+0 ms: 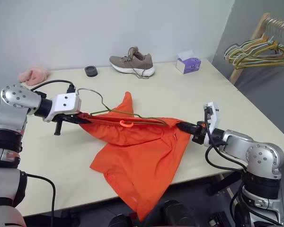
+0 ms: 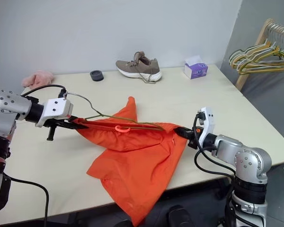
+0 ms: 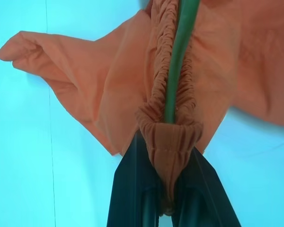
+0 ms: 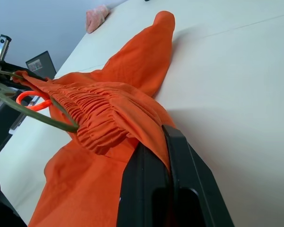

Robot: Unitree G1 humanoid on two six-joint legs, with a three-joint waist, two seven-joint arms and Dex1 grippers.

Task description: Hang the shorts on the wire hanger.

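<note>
The bright orange shorts are stretched by their gathered waistband between my two grippers, above the table. The legs hang down, one over the table's front edge. My left gripper is shut on the waistband's left end. My right gripper is shut on its right end. The wire hanger runs along the waistband, its wire tucked in the gathers and its hook sticking up near my left gripper. An orange drawstring loop hangs at the waistband's middle.
At the table's back are a brown shoe, a purple tissue box, a small black ring and a pink fluffy cloth. A wooden rack with bunched yellow and green hangers stands off the table's right side.
</note>
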